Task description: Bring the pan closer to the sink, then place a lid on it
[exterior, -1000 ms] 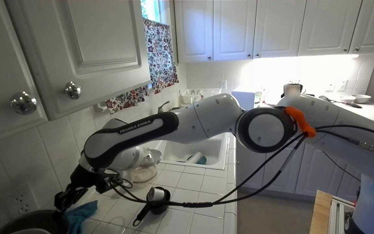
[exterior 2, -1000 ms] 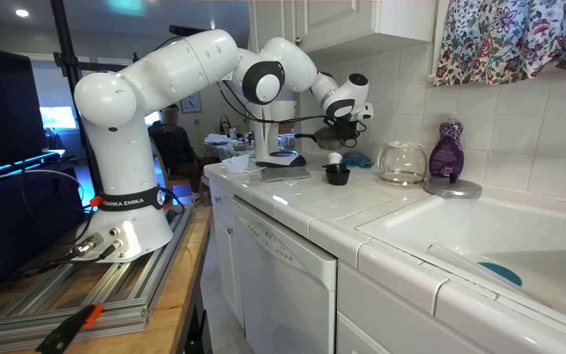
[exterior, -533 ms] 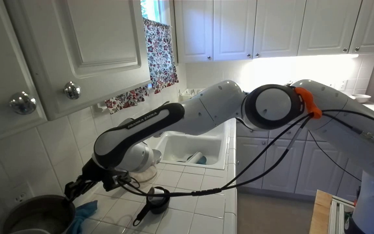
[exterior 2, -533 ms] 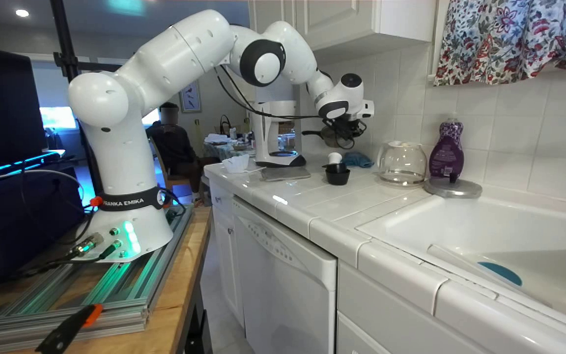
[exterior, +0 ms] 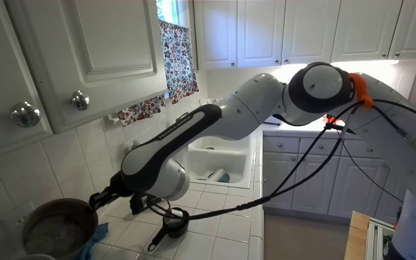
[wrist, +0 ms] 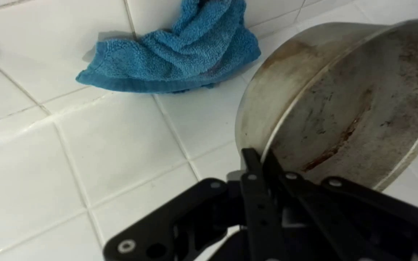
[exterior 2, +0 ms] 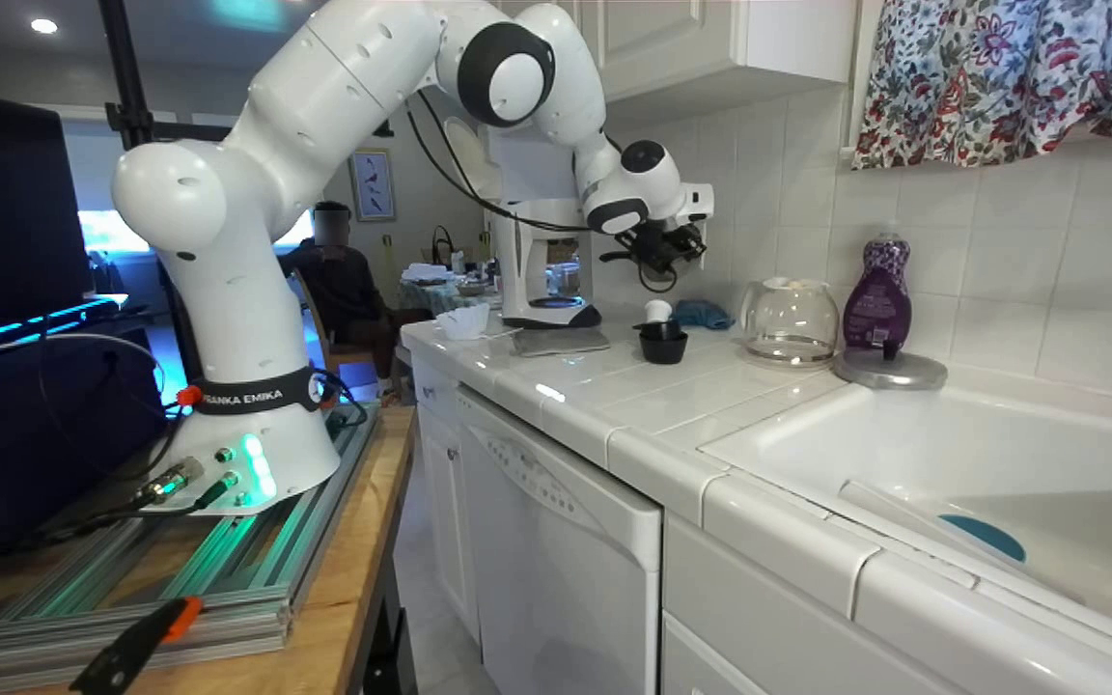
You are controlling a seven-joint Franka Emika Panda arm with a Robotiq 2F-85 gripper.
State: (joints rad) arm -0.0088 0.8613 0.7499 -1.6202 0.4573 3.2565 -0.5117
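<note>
The pan [exterior: 58,231] is a round, deep, grey-brown metal pan with a stained inside. My gripper [exterior: 91,206] is shut on its rim; in the wrist view the fingertips [wrist: 261,156] clasp the wall of the pan [wrist: 339,119], which hangs tilted over the tiles. In an exterior view my gripper [exterior 2: 677,251] hides most of the pan, and its dark handle [exterior 2: 617,256] shows above the counter. The white sink [exterior 2: 903,434] also shows in an exterior view [exterior: 215,159]. A silvery lid [exterior 2: 889,372] with a black knob rests at the sink's back corner.
A blue cloth [wrist: 180,61] lies below the pan. A small black skillet [exterior: 181,229] with a white item stands on the counter. A glass carafe [exterior 2: 790,323] and a purple bottle [exterior 2: 876,294] stand by the wall. A coffee maker [exterior 2: 542,261] is behind. Cabinets [exterior: 85,54] overhang.
The pan and my gripper have moved up and to the right in an exterior view, toward the sink side. The arm's elbow has risen in both exterior views. The grip on the rim looks unchanged.
</note>
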